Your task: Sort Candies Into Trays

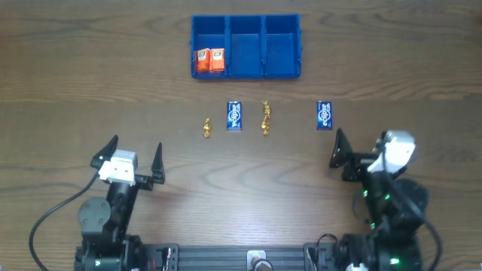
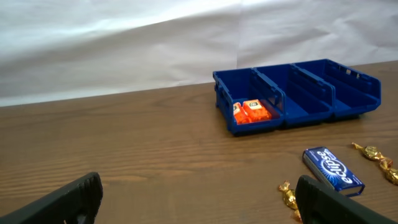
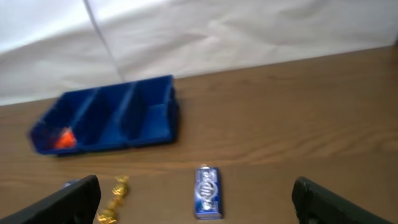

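The left gripper (image 1: 136,144) is wide open and holds nothing. Its fingers (image 2: 68,200) are spread well apart, well above the table (image 1: 75,90) near its own base. The right gripper (image 1: 355,150) is spread just as wide and also holds nothing, and it sits near its base at the table's right.

A row of sweets lies across the table ahead of both grippers, apart from each. Nearest the left gripper is a lone gold candy (image 1: 207,128). Just to its right lies the left packet (image 1: 235,116), blue and flat on the wood. Next comes a gold pair (image 1: 266,118), two wrapped pieces lying end to end; I cannot tell whether they touch. The right packet (image 1: 324,115), also blue, lies at the row's right end, near the right gripper's fingers.

Beyond the row, near the table's far side, stands the blue tray (image 1: 245,75), with three compartments side by side. Two orange candies (image 1: 209,60) lie side by side in its left compartment, at the end nearer the arms. A white cloth (image 2: 124,43) hangs behind the table.
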Robot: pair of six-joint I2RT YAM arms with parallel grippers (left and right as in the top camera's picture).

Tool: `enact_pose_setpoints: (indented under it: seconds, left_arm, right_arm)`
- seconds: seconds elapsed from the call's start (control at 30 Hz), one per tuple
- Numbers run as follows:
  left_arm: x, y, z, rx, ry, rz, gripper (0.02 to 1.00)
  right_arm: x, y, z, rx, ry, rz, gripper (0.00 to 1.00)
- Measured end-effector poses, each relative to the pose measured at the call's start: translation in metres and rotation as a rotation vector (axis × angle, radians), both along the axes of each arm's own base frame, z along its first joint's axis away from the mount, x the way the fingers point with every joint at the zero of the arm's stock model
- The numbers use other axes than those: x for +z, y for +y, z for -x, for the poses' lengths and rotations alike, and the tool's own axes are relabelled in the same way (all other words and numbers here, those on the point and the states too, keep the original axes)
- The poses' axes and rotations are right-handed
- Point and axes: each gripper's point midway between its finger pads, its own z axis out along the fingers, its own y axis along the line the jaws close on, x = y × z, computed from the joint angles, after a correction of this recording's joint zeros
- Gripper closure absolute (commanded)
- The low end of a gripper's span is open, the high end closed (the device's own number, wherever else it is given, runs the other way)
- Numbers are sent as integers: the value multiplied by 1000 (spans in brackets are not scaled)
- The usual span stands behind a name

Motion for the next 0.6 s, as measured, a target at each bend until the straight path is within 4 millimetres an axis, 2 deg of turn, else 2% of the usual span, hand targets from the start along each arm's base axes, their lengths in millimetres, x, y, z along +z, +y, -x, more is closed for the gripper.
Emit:
enact_pose_setpoints:
  seconds: [0.07, 0.1, 0.23, 0.3, 0.43, 0.6]
  left_arm:
    - [0, 0, 0, 0, 0, 0, 23]
    - [0, 0, 0, 0, 0, 0, 23]
    - [0, 0, 0, 0, 0, 0, 23]
    - [0, 0, 0, 0, 0, 0, 23]
    - [0, 0, 0, 0, 1, 0, 23]
    - [0, 0, 0, 0, 0, 0, 23]
  right_arm:
    - [22, 4, -6, 23, 48, -12, 3]
    - [26, 5, -9, 30, 70, -16, 3]
    - [29, 8, -29, 49, 267, -36, 3]
    - [21, 8, -38, 54, 385, -40, 3]
    - [-9, 7, -63, 71, 629, -35, 3]
    - [-65, 7, -87, 90, 878, -34, 3]
